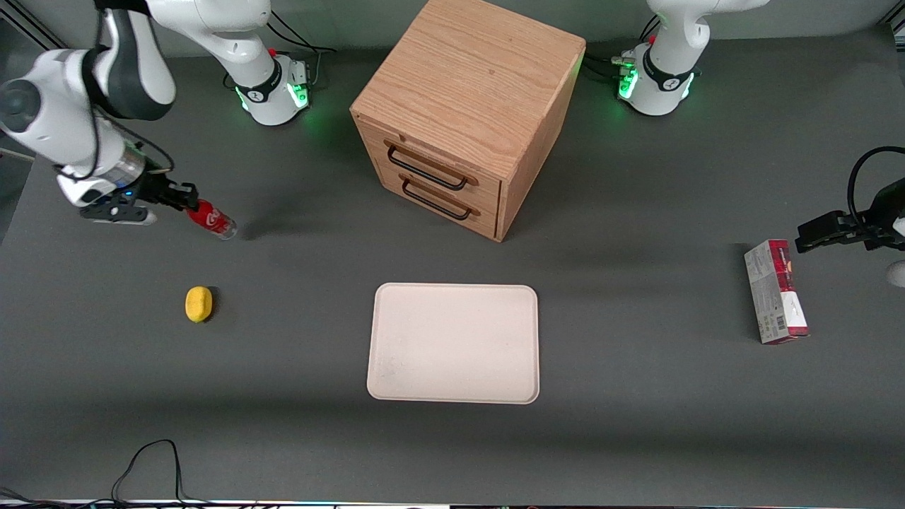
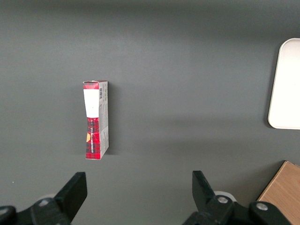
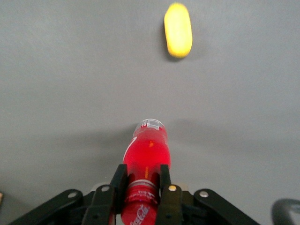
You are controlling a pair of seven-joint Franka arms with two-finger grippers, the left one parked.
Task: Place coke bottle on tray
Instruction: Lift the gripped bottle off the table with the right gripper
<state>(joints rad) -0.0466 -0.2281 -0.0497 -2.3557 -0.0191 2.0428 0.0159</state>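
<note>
Gripper (image 1: 185, 199) — closed on the coke bottle (image 1: 211, 219), fingers (image 3: 164, 185) clamping it near the cap end. The bottle is tilted, clear base pointing away from the gripper, at the working arm's end of the table. Tray (image 1: 454, 343) lies well apart — nearer the front camera than the wooden cabinet (image 1: 463, 116). A yellow object (image 1: 199, 304) sits near the bottle.

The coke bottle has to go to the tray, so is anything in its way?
Nothing visible is. The pincer holds the coke bottle above the table, and only bare table lies between it and the tray. The lemon sits nearer the front camera, off that path.
</note>
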